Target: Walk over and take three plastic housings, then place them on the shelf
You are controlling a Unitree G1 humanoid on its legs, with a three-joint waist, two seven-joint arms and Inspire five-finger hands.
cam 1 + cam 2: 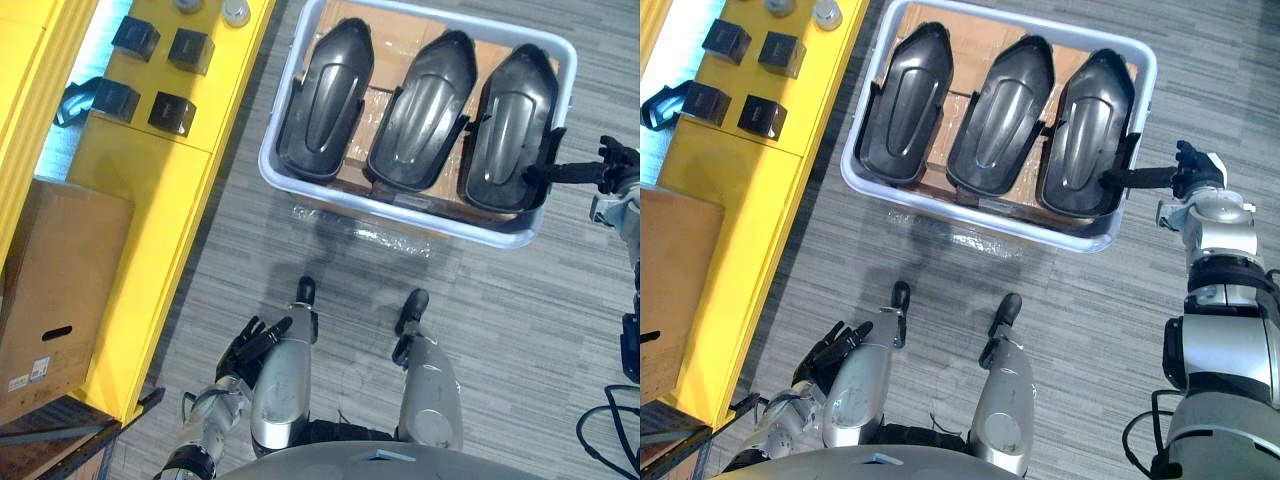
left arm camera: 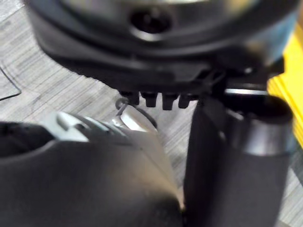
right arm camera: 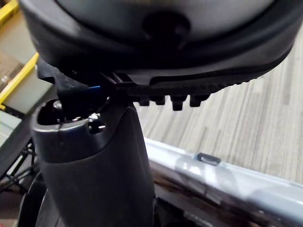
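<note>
Three dark plastic housings lie side by side in a white bin (image 1: 400,213) on a cardboard box: a left housing (image 1: 325,100), a middle housing (image 1: 420,110) and a right housing (image 1: 510,125). My right hand (image 1: 1198,170) is at the bin's right side. Its straight fingers (image 1: 1140,178) reach over the rim to the right housing's side bracket, and its thumb (image 3: 94,165) stands outside the bin's rim (image 3: 227,175). My left hand (image 1: 250,345) hangs low at the lower left with relaxed, spread fingers and holds nothing.
A yellow shelf (image 1: 150,200) runs along the left, carrying several small black boxes (image 1: 172,113). A brown cardboard box (image 1: 60,290) sits on its near end. Grey floor lies between me and the bin.
</note>
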